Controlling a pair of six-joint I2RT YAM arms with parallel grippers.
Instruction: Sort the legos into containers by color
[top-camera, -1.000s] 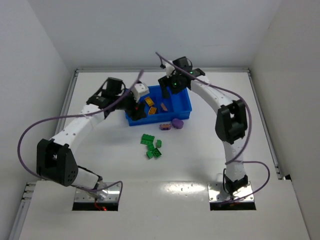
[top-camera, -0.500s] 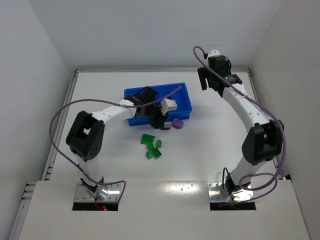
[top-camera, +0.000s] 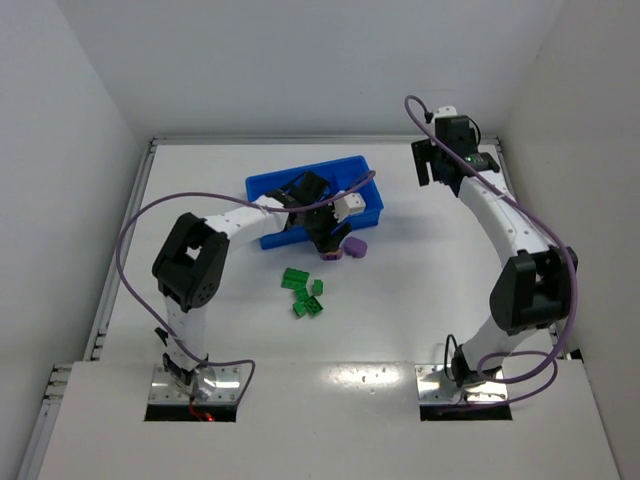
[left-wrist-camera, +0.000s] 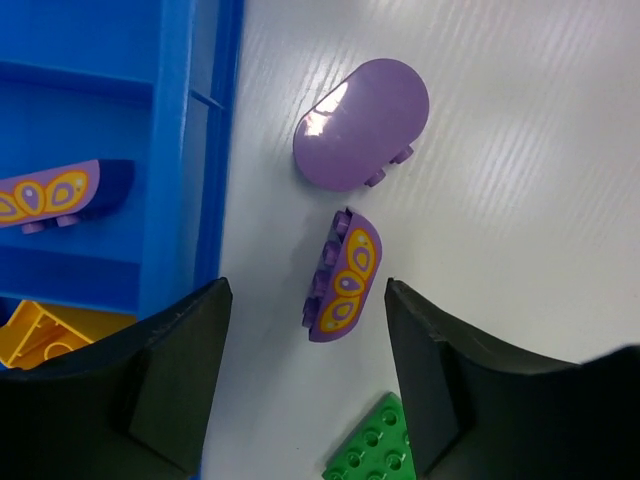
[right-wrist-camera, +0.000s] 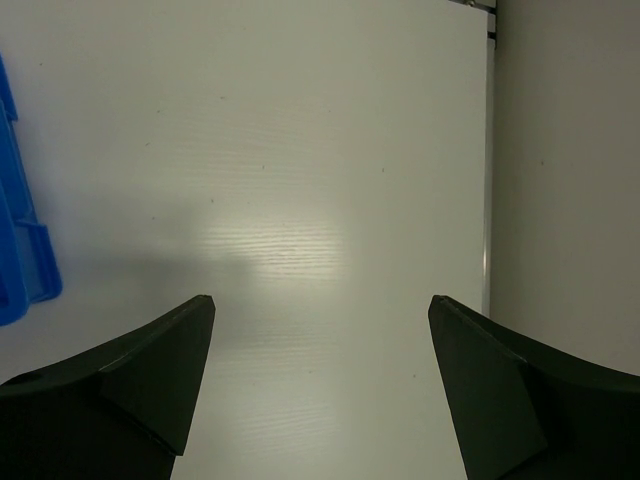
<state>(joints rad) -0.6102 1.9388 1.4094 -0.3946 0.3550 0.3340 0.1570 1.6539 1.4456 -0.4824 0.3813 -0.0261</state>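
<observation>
Left gripper (left-wrist-camera: 305, 295) is hanging over the table (top-camera: 420, 290) just outside the front wall of the tray (left-wrist-camera: 215, 120). Its jaws are standing apart and clamping nothing. Patterned purple brick (left-wrist-camera: 345, 275) is lying on the table, patterned face up, showing in the gap between the two fingers (left-wrist-camera: 180, 370). Cannot tell if either finger is touching it. Plain purple brick (left-wrist-camera: 360, 125) is lying just beyond it, close but apart, also on the table beside the tray.

Green bricks (top-camera: 303, 293) are sitting in a loose cluster on the table, nearer the arm bases and apart from the purple pair. One green corner is poking into the bottom of the left wrist view.

Inside the tray, a second patterned brick (left-wrist-camera: 55, 195) is lying in one compartment. A yellow brick (left-wrist-camera: 40, 335) is lying in the next compartment, across a divider. The left arm (top-camera: 240, 218) is covering much of the tray in the top view, so its other contents are not showing.

Right gripper (right-wrist-camera: 320, 300) is hanging over the table well to the right of the tray, toward the far right corner. Its jaws are wide apart and holding nothing. Only one end of the tray is showing at the left edge of its view.
</observation>
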